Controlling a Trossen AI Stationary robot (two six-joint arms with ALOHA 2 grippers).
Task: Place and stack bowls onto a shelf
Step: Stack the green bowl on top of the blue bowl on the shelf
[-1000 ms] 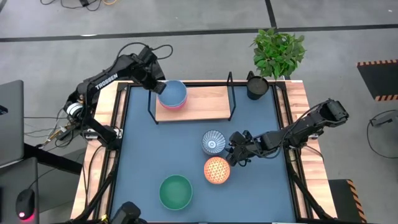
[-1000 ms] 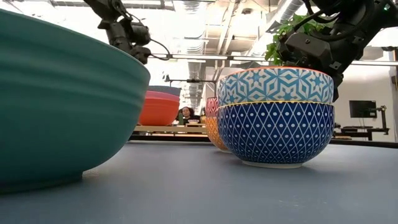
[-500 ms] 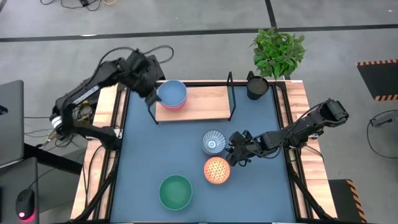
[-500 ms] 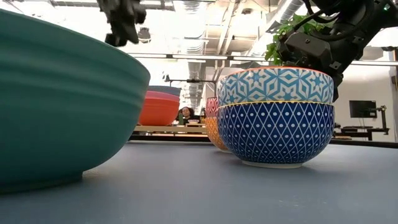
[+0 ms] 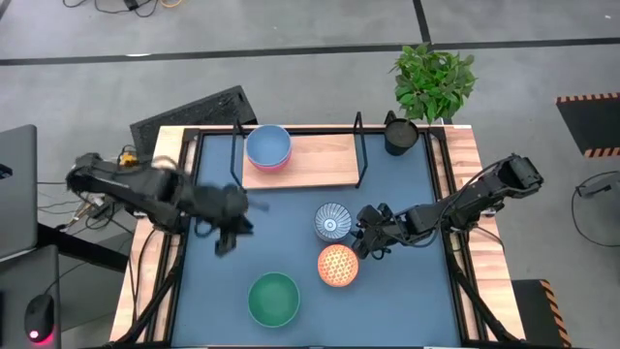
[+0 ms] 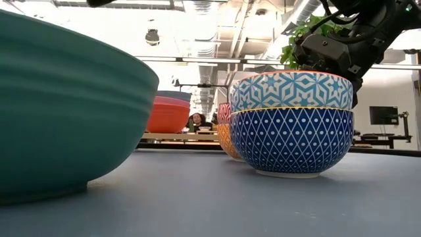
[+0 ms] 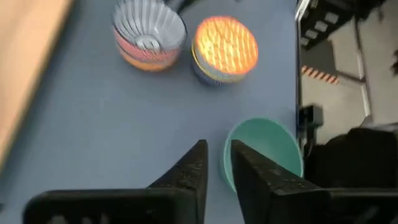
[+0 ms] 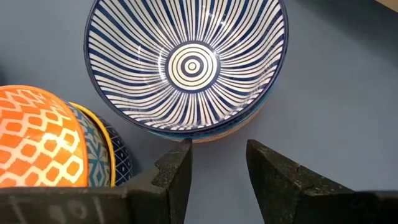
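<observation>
Left hand (image 5: 228, 228) hangs over bare table at centre-left of the high view, blurred there; its wrist view shows the two fingers (image 7: 186, 174) close together with a narrow gap and nothing between them. Right hand (image 5: 366, 237) sits at centre-right, just beside the striped white-and-blue bowl (image 5: 332, 222); its wrist view shows the fingers (image 8: 177, 171) parted and empty, the bowl's near rim directly ahead of the gap.

Task items: the shelf (image 5: 300, 160) lies at upper centre, with a blue bowl (image 5: 267, 145) nested in a pink one at its left end. Two stacks of bowls and a single bowl remain on the table (image 5: 291, 252): the stack topped by the striped one, the stack topped by the orange patterned bowl (image 5: 337, 265) just below it in the high view, and the green bowl (image 5: 273, 299) at lower centre.

Risks, as judged:
- The striped and orange bowls stand very near each other. A right-hand grasp on the striped rim could nudge the orange bowl or pinch both.
- The left fingers point toward the green bowl's rim (image 7: 261, 149); a narrow gap may strike the rim rather than straddle it.
- A thin rim grip could let a bowl tilt in transit to the shelf.

View differences: the low view alone shows the bowls' outer walls and a person seated far behind; it does not show the left hand. Only the high view shows the shelf whole.
</observation>
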